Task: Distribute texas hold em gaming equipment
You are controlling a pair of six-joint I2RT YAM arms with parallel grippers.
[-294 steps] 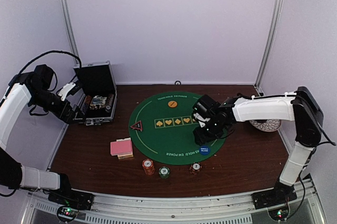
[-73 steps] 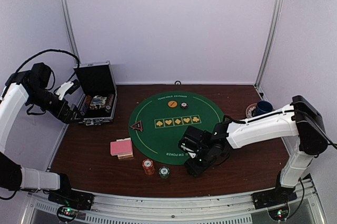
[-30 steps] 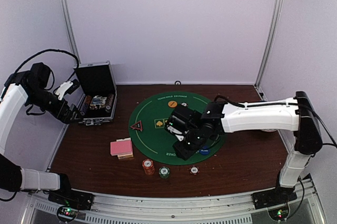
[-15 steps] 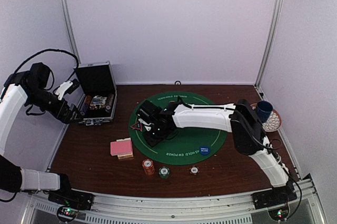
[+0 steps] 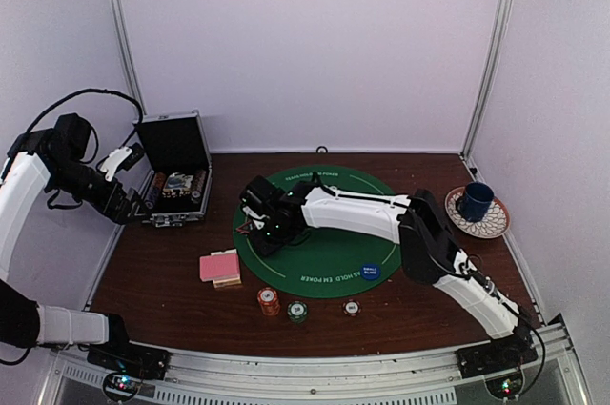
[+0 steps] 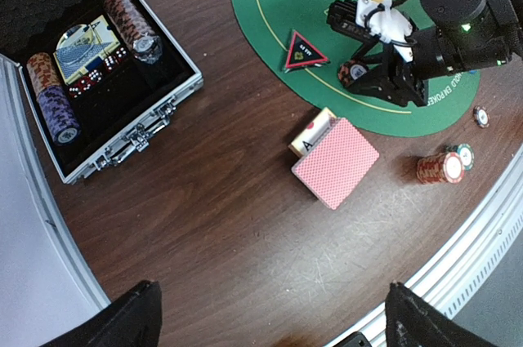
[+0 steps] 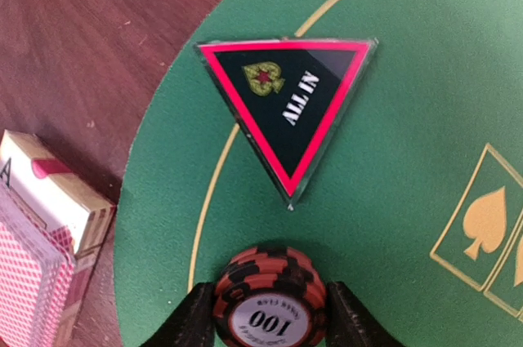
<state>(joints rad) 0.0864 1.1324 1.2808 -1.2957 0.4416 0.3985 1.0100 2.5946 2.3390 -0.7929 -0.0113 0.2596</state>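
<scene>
R gripper [image 7: 270,318] is releasing, jaws abt half-open, the orange chip stack [image 7: 270,294] at the green mat [image 7: 392,200] edge just beside the red triangle [image 7: 290,110]; risk: uneven release tipping the stack, or fingers nudging the triangle.

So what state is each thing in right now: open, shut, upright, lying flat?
Case: lid open.
Left gripper: open, empty.
Right gripper: half open around the orange chip stack, which stands on the green mat.
All-in triangle: lying flat, face up.
Pink-backed cards: stacked, face down.
Blue cup: upright on the plate.
</scene>
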